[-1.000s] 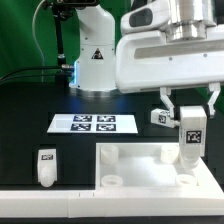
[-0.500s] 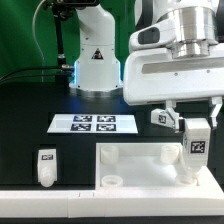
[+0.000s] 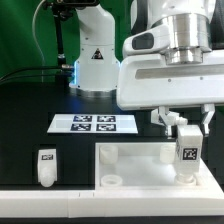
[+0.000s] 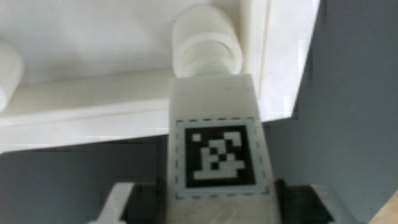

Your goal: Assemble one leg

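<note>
My gripper (image 3: pixel 186 128) is shut on a white leg (image 3: pixel 186 146) with a black-and-white tag, held upright over the near right part of the large white panel (image 3: pixel 135 160). In the wrist view the leg (image 4: pixel 215 135) fills the space between my fingers (image 4: pixel 121 205), and its far end points at a round corner hole (image 4: pixel 212 52) of the panel (image 4: pixel 80 85). A second leg (image 3: pixel 45 165) lies on the table at the exterior view's left. A third leg (image 3: pixel 163 118) lies behind my gripper.
The marker board (image 3: pixel 92 124) lies flat on the black table behind the panel. The robot's white base (image 3: pixel 95 60) stands at the back. A round boss (image 3: pixel 113 181) sits on the panel's near edge.
My gripper has moved down with the leg in it, closer over the panel's corner. The other legs have not moved.
</note>
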{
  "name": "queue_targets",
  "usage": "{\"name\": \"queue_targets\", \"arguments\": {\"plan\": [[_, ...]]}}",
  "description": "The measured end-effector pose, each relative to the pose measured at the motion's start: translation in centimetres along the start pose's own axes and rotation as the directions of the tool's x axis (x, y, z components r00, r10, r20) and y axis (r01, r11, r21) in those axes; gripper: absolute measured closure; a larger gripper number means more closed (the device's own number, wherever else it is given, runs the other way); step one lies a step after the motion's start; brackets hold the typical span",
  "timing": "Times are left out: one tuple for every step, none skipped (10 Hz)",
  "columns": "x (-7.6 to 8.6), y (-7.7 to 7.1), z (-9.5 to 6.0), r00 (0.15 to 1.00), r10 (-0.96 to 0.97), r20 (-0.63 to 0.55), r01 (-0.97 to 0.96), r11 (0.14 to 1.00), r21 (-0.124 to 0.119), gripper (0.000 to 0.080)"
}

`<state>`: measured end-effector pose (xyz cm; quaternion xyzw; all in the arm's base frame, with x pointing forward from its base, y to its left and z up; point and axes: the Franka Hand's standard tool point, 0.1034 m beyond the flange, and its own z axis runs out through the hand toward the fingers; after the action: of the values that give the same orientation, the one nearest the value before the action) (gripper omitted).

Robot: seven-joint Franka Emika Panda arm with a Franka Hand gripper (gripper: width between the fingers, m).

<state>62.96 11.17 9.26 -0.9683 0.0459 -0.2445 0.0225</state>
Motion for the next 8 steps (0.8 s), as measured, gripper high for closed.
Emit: {"name": "queue_targets", "arguments": {"plan": [[-0.39, 0.00, 0.37, 1.000, -0.001, 0.001, 0.001, 1.000, -0.002, 0.0512], [-0.57, 0.03, 0.67, 1.000, -0.003, -0.006, 0.003, 1.000, -0.003, 0.0512], [-0.46, 0.03, 0.76, 1.000, -0.004, -0.026, 0.004, 1.000, -0.002, 0.0512], [-0.39, 0.02, 0.81, 0.999, -0.001, -0.045, 0.001, 1.000, 0.000, 0.0512], [-0.32, 0.05, 0.86, 0.998, 0.014, -0.066, -0.014, 1.000, 0.000, 0.0512], [-0.34, 0.09, 0.82, 0.996, 0.033, -0.077, -0.033, 0.999, -0.001, 0.0512], [-0.30, 0.14, 0.81, 0.997, 0.041, -0.070, -0.041, 0.999, -0.002, 0.0512], [-0.35, 0.17, 0.86, 0.997, 0.034, -0.069, -0.034, 0.999, -0.004, 0.0434]]}}
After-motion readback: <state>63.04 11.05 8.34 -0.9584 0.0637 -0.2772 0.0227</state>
